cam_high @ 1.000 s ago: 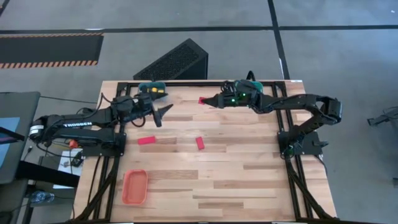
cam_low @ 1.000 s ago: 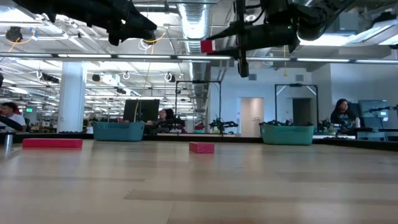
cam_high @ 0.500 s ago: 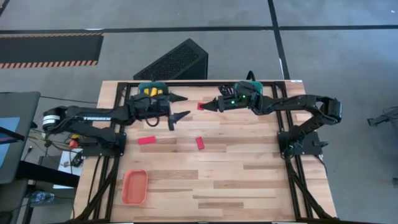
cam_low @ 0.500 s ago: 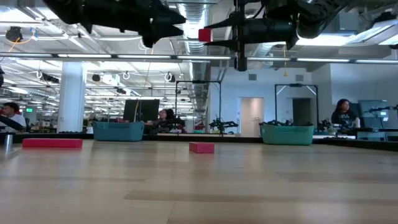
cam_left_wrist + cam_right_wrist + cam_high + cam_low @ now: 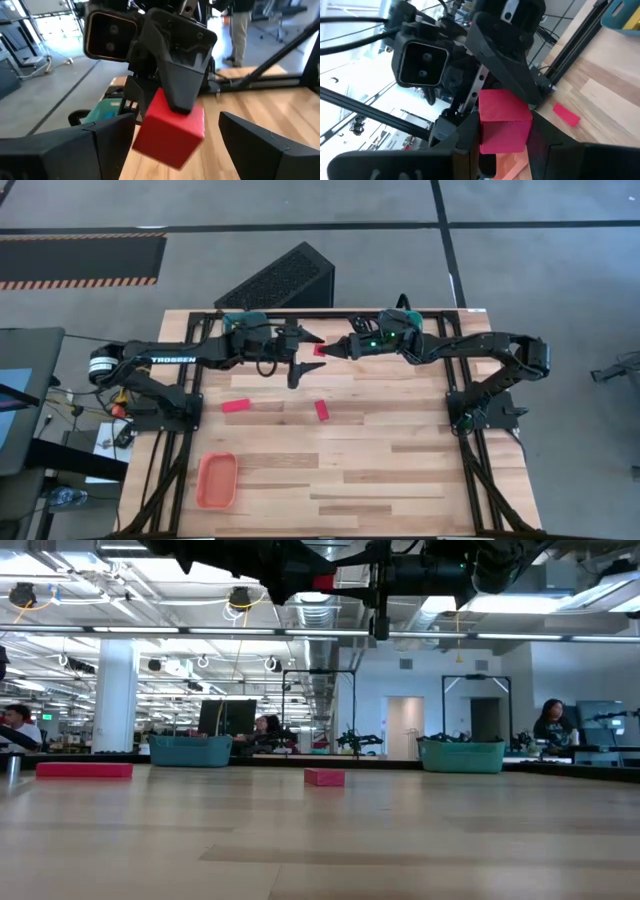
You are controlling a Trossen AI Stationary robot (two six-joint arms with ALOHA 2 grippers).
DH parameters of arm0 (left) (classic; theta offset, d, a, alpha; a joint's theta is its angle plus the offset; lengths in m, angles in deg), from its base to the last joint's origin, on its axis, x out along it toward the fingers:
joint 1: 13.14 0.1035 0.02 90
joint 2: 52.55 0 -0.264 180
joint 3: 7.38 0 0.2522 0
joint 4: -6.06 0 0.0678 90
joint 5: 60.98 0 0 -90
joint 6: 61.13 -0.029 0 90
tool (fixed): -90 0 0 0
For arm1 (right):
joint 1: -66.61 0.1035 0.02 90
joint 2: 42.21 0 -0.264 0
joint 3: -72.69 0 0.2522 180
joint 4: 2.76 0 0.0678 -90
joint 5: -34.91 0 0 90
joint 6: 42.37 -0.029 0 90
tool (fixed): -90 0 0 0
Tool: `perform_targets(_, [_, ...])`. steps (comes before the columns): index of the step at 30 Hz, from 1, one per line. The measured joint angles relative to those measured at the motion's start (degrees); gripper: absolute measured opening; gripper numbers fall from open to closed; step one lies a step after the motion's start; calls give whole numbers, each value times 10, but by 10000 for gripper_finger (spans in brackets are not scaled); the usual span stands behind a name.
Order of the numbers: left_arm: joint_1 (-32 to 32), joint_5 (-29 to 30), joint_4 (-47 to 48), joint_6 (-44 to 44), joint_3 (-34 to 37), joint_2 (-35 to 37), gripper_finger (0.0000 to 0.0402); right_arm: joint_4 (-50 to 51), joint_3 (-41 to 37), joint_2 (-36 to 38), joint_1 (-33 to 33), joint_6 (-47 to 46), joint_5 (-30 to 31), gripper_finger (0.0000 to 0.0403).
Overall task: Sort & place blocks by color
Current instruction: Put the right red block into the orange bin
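I see the right gripper point(image 5: 335, 350) clamped on a small red cube block point(image 5: 320, 350), raised above the far middle of the light wooden plank table point(image 5: 400, 470). The left gripper point(image 5: 305, 352) faces it with fingers spread wide, one on either side of the cube, not touching it in the left wrist view point(image 5: 172, 130). Nearer than the held cube, a flat red bar block point(image 5: 235, 406) and a short red bar block point(image 5: 322, 410) lie on the table, the flat orange plastic tray point(image 5: 216, 480) nearer still, a teal bin point(image 5: 243, 320) at the far edge.
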State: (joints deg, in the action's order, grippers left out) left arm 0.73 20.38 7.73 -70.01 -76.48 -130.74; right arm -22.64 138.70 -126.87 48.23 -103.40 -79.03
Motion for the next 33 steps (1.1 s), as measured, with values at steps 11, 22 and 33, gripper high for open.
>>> perform_targets(11, [-18, 25, 91, -118, -32, 4, 108, 15, 0, 0, 1, 2, -3, 118])
perform_targets(22, [-48, 114, 209, -40, -33, 49, 108, 31, 2, -17, 10, 55, 53, 159])
perform_targets(33, [-122, 141, 656, 234, 4, 206, 108, 108, 7, -144, 64, 12, 163, 191])
